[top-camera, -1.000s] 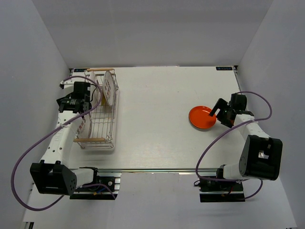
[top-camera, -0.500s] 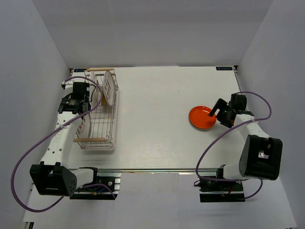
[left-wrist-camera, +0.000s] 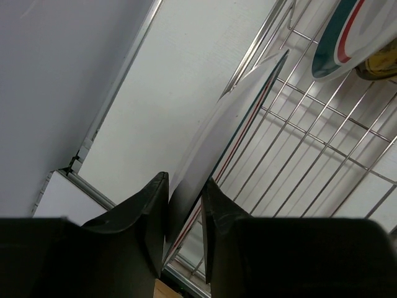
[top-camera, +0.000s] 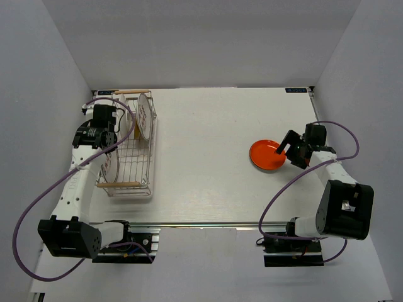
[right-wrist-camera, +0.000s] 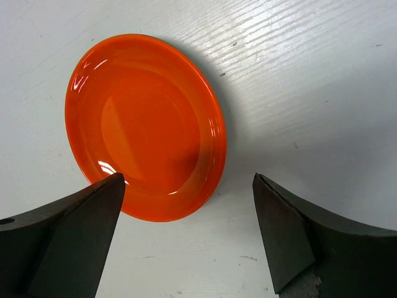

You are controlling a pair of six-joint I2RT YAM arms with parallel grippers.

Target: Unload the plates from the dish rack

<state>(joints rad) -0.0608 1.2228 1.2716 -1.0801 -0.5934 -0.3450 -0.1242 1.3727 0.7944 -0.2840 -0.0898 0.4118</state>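
Note:
My left gripper (top-camera: 111, 146) is shut on the rim of a white plate with teal and red edge lines (left-wrist-camera: 239, 118). This plate stands on edge along the left side of the dish rack (top-camera: 129, 167) and shows in the top view (top-camera: 110, 166). A second white plate with red and green marks (top-camera: 143, 117) stands upright at the rack's far end, with a small yellow-brown plate (left-wrist-camera: 381, 62) beside it. The orange-red plate (top-camera: 267, 155) lies flat on the table. My right gripper (top-camera: 291, 151) is open and empty, just right of it (right-wrist-camera: 146, 124). The blue plate is not in view.
The rack's wire floor (left-wrist-camera: 310, 161) and wooden handles (top-camera: 119, 184) surround the held plate. The left wall (top-camera: 56, 113) is close to the left arm. The right wall (top-camera: 359, 113) stands close behind the right arm.
My left gripper has closed on the plate. The right arm and the orange-red plate have not moved.

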